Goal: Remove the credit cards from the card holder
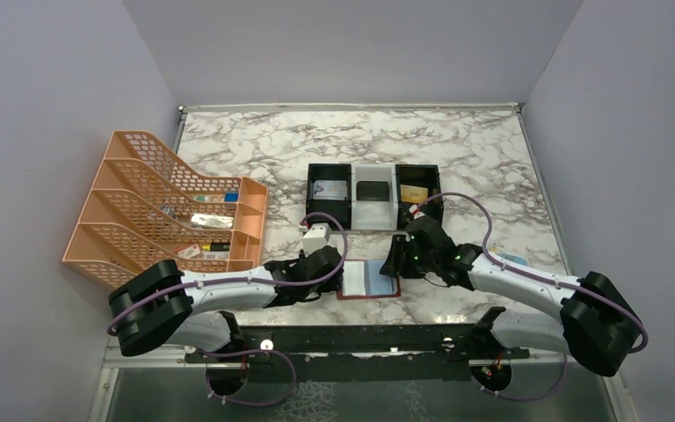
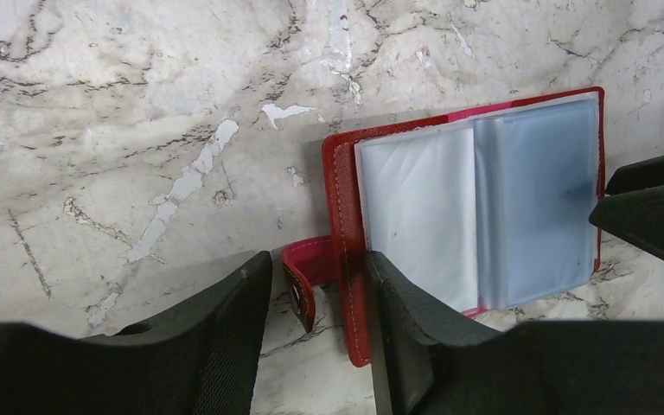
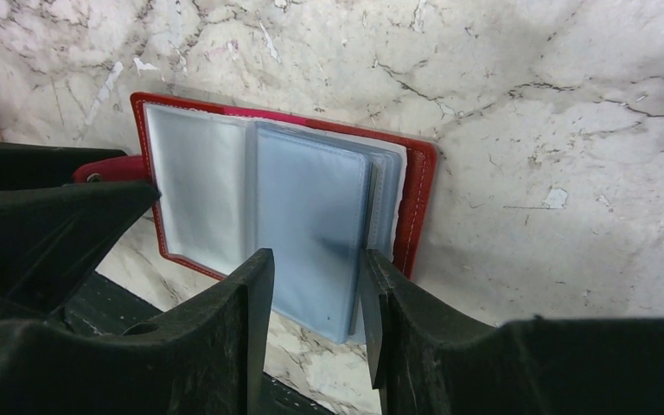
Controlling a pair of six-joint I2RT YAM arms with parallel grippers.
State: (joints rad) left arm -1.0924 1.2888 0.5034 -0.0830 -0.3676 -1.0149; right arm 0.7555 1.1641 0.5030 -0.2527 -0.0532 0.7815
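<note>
The card holder [image 1: 369, 280] lies open and flat near the table's front edge, red-bordered with two pale blue panels [image 2: 475, 216] [image 3: 259, 199]. No card shows in the panels. My left gripper [image 1: 338, 277] [image 2: 316, 264] is open, its jaws straddling the holder's left red border and strap tab [image 2: 304, 278]. My right gripper [image 1: 397, 260] [image 3: 317, 259] is open over the right-hand blue sleeve, one finger on each side. Credit cards lie in the tray behind: a silvery-white one [image 1: 331, 189], a black one [image 1: 372, 190] and a gold one [image 1: 414, 192].
The black-and-white three-compartment tray [image 1: 373, 215] stands just behind the holder. An orange mesh file rack [image 1: 171, 211] with small items fills the left side. A clear light-blue packet [image 1: 514, 259] lies by the right arm. A black rail [image 1: 360, 338] marks the front edge.
</note>
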